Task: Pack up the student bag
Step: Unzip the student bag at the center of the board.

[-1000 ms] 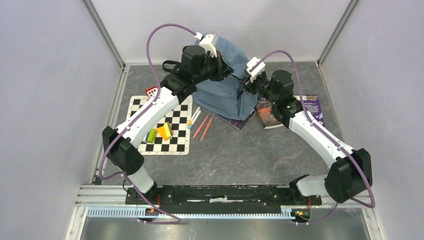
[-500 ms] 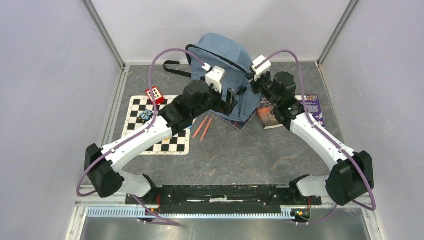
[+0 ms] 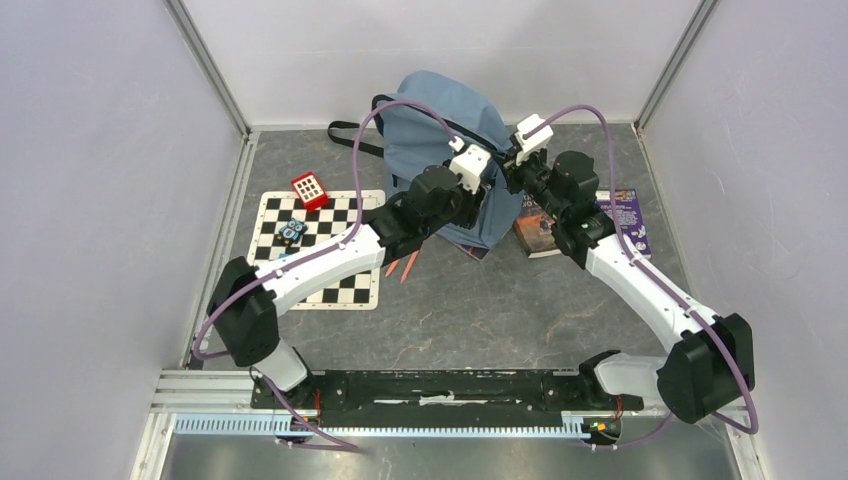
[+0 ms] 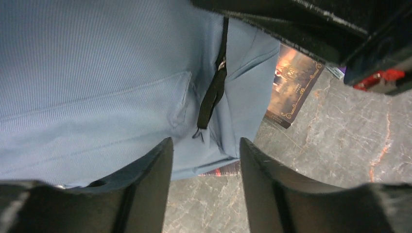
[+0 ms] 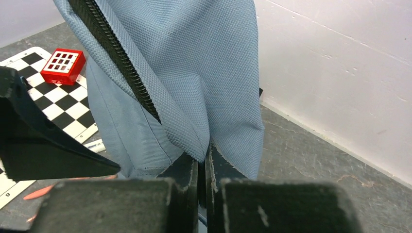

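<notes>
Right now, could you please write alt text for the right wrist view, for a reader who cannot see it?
The right gripper is shut on a fold of the blue-grey student bag beside its dark zipper. At left, a red box sits on a chessboard's edge.

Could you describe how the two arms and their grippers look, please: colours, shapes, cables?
The left arm and right arm have white links between bulky black joints. A purple cable loops along each. A white camera block sits on each wrist. The left gripper and right gripper have black, tapered fingers.
</notes>
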